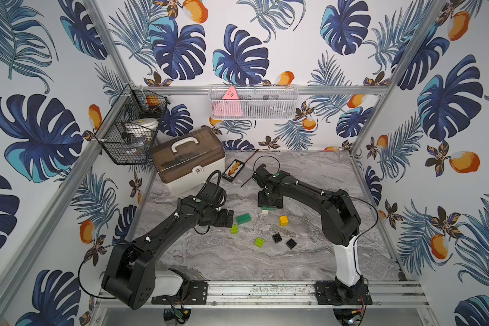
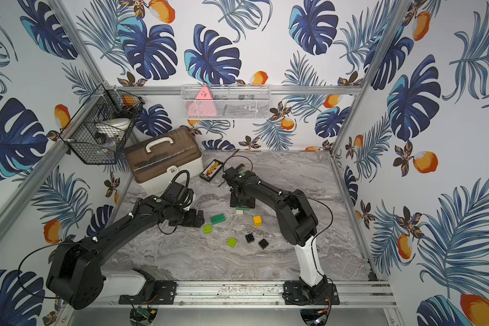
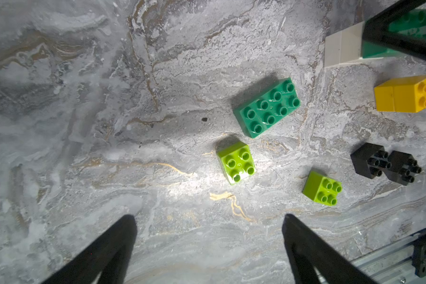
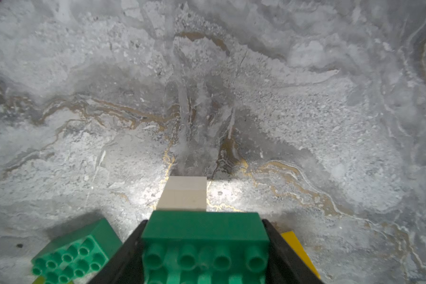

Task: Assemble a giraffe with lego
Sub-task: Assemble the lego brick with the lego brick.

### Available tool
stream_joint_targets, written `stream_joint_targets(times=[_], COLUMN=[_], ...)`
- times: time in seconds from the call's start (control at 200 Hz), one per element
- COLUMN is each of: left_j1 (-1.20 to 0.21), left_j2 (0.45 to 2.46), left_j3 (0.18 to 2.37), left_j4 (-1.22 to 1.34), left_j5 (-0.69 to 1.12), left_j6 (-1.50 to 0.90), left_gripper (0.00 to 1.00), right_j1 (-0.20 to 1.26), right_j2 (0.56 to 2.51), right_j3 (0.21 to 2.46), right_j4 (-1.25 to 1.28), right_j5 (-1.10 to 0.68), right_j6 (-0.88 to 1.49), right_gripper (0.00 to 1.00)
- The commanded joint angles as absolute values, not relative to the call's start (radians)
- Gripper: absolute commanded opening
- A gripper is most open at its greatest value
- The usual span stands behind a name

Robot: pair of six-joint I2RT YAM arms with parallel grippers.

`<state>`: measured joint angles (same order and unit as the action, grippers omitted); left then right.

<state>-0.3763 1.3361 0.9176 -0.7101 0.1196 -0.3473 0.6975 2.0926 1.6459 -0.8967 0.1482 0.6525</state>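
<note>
My right gripper (image 4: 204,226) is shut on a long dark-green brick (image 4: 204,231) joined to white bricks (image 4: 185,194), a part of the giraffe; it stands on the table in both top views (image 1: 266,210) (image 2: 240,210). Loose lego lies nearby: another dark-green brick (image 1: 243,218) (image 3: 268,108), two lime squares (image 3: 236,162) (image 3: 322,188), a yellow stack (image 1: 283,220) (image 3: 406,94) and two black squares (image 3: 369,162) (image 3: 403,168). My left gripper (image 3: 208,218) (image 1: 231,217) hangs open and empty, just left of the loose dark-green brick.
A brown-lidded toolbox (image 1: 188,161) stands at the back left, with a small abacus-like thing (image 1: 232,169) beside it. A black wire basket (image 1: 130,127) and a white mesh basket (image 1: 253,101) hang on the walls. An aluminium rail (image 1: 260,290) runs along the front edge.
</note>
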Motion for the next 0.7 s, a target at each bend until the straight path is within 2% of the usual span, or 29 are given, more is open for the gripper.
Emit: stream_joint_targets(times=[0.0,0.695], left_j1=[-0.377,-0.379], left_j2=[1.336,1.361], left_j3=[0.92,0.931], left_j4=[-0.707,-0.715], left_j5=[0.108,0.084], left_j6=[-0.359,-0.37], left_gripper=[0.97,0.98], right_j1=[0.696,0.68], right_j2=[2.152,2.145], right_j3=[1.656,1.622], right_j4=[-1.004,-0.976], right_j5=[0.131,0.161], right_j6=[0.638,0.374], right_gripper=[0.25,0.25])
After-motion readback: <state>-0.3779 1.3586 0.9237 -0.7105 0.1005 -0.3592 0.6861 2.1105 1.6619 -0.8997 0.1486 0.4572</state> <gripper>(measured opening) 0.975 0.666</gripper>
